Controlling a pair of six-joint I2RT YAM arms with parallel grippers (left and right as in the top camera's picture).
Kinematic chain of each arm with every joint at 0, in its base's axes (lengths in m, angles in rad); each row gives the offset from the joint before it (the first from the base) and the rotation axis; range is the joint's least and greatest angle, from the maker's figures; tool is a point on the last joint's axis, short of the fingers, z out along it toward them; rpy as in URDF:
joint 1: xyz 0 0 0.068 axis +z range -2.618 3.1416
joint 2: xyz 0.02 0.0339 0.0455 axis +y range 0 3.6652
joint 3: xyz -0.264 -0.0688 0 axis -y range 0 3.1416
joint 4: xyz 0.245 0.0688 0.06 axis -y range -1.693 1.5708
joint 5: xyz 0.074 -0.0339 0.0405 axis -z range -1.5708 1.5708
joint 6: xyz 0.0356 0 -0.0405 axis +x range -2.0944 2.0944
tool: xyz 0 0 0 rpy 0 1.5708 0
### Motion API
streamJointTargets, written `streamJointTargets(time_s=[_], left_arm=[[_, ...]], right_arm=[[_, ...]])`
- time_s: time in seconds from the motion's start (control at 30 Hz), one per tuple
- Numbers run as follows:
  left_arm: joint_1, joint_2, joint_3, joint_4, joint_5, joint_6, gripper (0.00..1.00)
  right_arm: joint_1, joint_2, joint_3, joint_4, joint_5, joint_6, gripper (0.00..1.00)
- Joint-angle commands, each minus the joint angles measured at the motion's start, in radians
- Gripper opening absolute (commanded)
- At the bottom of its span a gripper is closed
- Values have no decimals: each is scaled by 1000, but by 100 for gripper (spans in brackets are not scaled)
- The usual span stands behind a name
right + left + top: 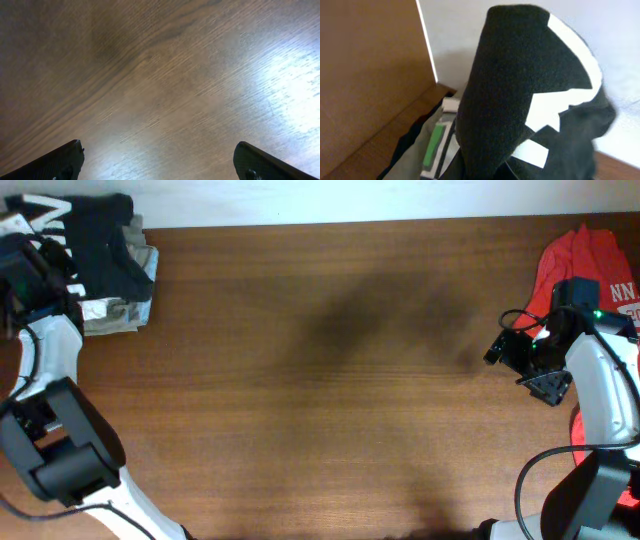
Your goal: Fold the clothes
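Clothes at the two far ends of the tabletop [330, 380], well apart. At the back left corner, black shirt [105, 240], gathered into a compact bundle on top of a grey garment [120, 315]; probably put there as the stack for finished pieces. At the right edge, red shirt [585, 260], crumpled and partly under the right arm, judged as not yet folded. At the bundle's left edge, left hand [45, 265], likely there for a last tuck or for letting go. Just beside the red shirt, right hand [500, 352] above bare wood, touching nothing, probably only waiting.

From overhead, only the layout: which heap in which corner, and where both arms reach. Cannot tell there how either hand stands. From the left wrist, black cloth with white letters [545, 110] raised close before the lens, the fingertips still showing at the bottom edge, clamped on the cloth. Also seen there and not from above: a green patch [436, 145] on the grey garment. From the right wrist, both fingertips [55, 162] wide apart, nothing between, only wood grain below.
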Motion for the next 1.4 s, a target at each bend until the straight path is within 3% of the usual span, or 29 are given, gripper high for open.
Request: streamJointTargets(time_s=[0.0, 0.1, 0.13, 0.17, 0.2, 0.27, 0.33, 0.4, 0.43, 0.47, 0.5, 0.7, 0.83, 0.9, 0.93, 0.97, 1.13, 1.2, 1.3, 1.37], left_arm=[[43, 71, 25, 47, -85, 56, 8], [108, 95, 25, 71, -84, 54, 8], [125, 113, 25, 84, -76, 55, 15], [139, 125, 25, 99, -62, 55, 51], [148, 127, 25, 123, -13, 54, 99], [165, 124, 34, 173, 113, 55, 99], [154, 108, 90, 47, 134, 55, 99], [115, 106, 199, -52, 328, 54, 96], [84, 106, 219, -37, 343, 55, 36], [56, 119, 219, 30, 254, 54, 4], [32, 146, 220, 94, 202, 54, 2], [8, 421, 389, -129, 216, 55, 12], [4, 388, 504, -272, 333, 54, 14], [-6, 304, 643, -402, 332, 54, 22], [-18, 225, 718, -512, 334, 53, 37], [-25, 140, 749, -611, 365, 53, 99], [-26, -256, 752, -1017, 884, 53, 99], [-26, -405, 752, -1210, 908, 54, 99], [-26, -533, 752, -1374, 893, 54, 99], [-26, -589, 752, -1466, 892, 54, 99]], right_arm=[[-2, -17, 13, 0, 8, 0, 99], [-2, -17, 13, 0, 8, 0, 99], [-2, -17, 13, 0, 8, 0, 99], [-2, -17, 13, 0, 8, 0, 99], [-2, -17, 13, 0, 8, 0, 99], [-2, -17, 13, 0, 8, 0, 99], [-2, -17, 13, 0, 8, 0, 99], [-2, -17, 13, 0, 8, 0, 99], [-2, -17, 13, 0, 8, 0, 99], [-2, -17, 13, 0, 8, 0, 99], [-2, -17, 13, 0, 8, 0, 99], [-2, -17, 13, 0, 8, 0, 98], [-2, -17, 13, 0, 8, 0, 99], [-2, -17, 13, 0, 8, 0, 99], [-2, -17, 13, 0, 8, 0, 99], [-2, -17, 13, 0, 8, 0, 99], [-2, -17, 13, 1, 7, 0, 99], [-2, -17, 13, 146, -2, 0, 99], [-8, -33, 17, 116, -293, -4, 99], [-7, -164, 18, 152, -303, -58, 99]])
